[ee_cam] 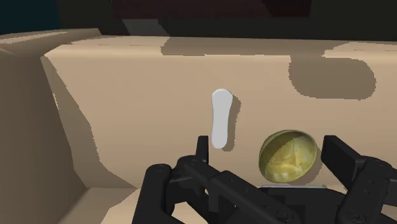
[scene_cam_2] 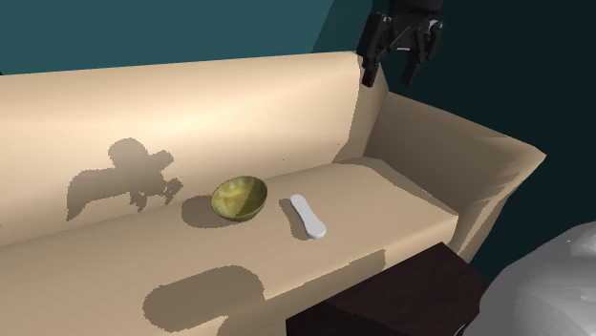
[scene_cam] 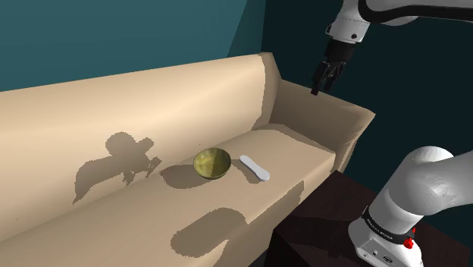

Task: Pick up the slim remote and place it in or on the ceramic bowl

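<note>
In the shoulder view, a beige sofa (scene_cam: 91, 121) runs across the picture in front of a teal wall. A greenish-yellow bowl (scene_cam: 211, 163) stands upright on the seat cushion. The slim remote (scene_cam: 255, 168), drawn pale grey-white, lies flat on the same cushion just beside the bowl on the shoulder view's right, not touching it. The white arm (scene_cam: 424, 197) rises from the dark stand (scene_cam: 326, 216) at the lower right. The black pincer (scene_cam: 324, 82) hangs high above the sofa's armrest, well apart from both things, and holds nothing. The arm's shadow falls on the backrest and on the seat's front.

In the second exterior view, the pincer (scene_cam_2: 392, 67) is at the top, over the corner where backrest and armrest meet. Its two fingers stand wide apart with empty air between them. Below it, the remote (scene_cam_2: 308, 217) lies on the seat just beside the bowl (scene_cam_2: 239, 198), on this view's right of it, with a strip of cushion between them.

In the wrist view, the black fingers (ee_cam: 343, 159) stand apart with nothing clasped. Far beyond them, the remote (ee_cam: 220, 118) lies lengthwise on the cushion. The bowl (ee_cam: 289, 154) sits near it, and its mottled yellow-green inside shows between the fingers.
</note>
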